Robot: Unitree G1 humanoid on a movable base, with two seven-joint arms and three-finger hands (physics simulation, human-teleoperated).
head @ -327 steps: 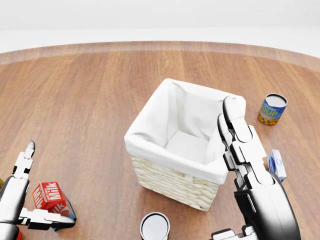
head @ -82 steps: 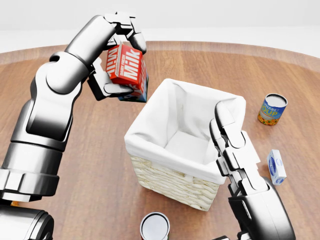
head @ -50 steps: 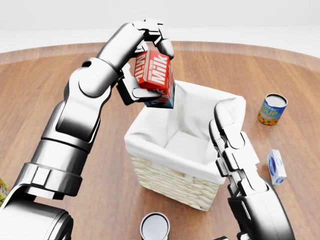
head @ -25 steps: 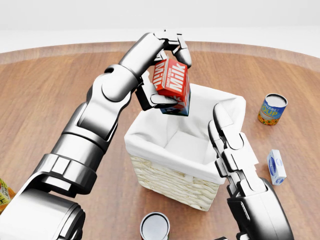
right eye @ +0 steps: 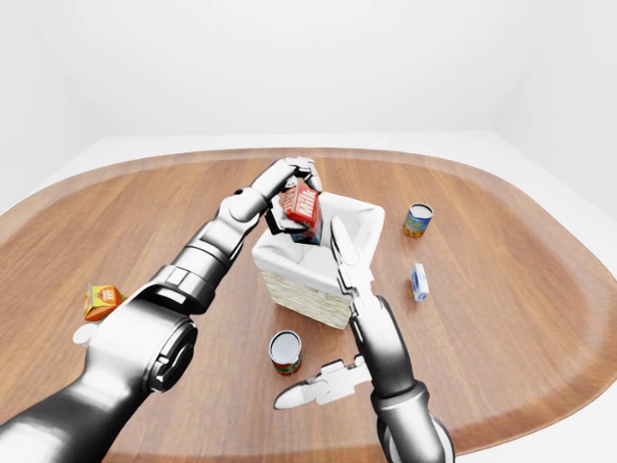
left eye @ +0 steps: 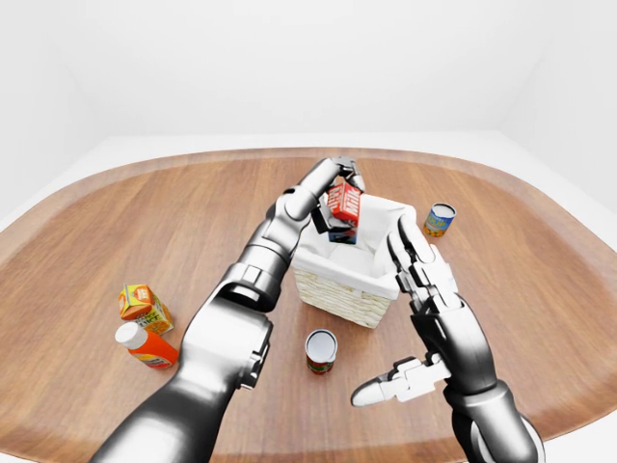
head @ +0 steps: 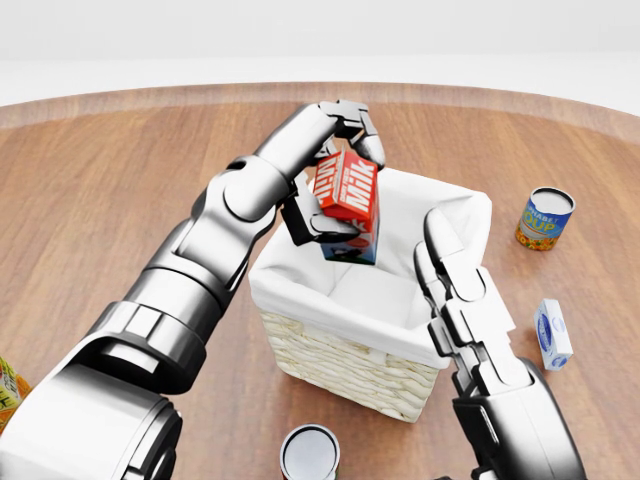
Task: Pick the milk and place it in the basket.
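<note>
Milk, a red carton with white lettering point(head: 346, 190), is clamped in the fingers of the left hand point(head: 335, 175) and hangs tilted over the white-lined wicker basket point(head: 330, 345), toward its 11 o'clock corner in the head view. By my reading, the carton is still being lowered and the release has not begun. This move calls for lowering the carton inside the liner walls before the fingers part, so it does not tip onto the rim. The right hand point(head: 462, 300) stands at the basket's 4 o'clock edge, fingers straight and apart, holding nothing.

Orange carton point(head: 8, 385) cut by head view's left edge; small blue box point(right eye: 417, 282) label unreadable.
</note>
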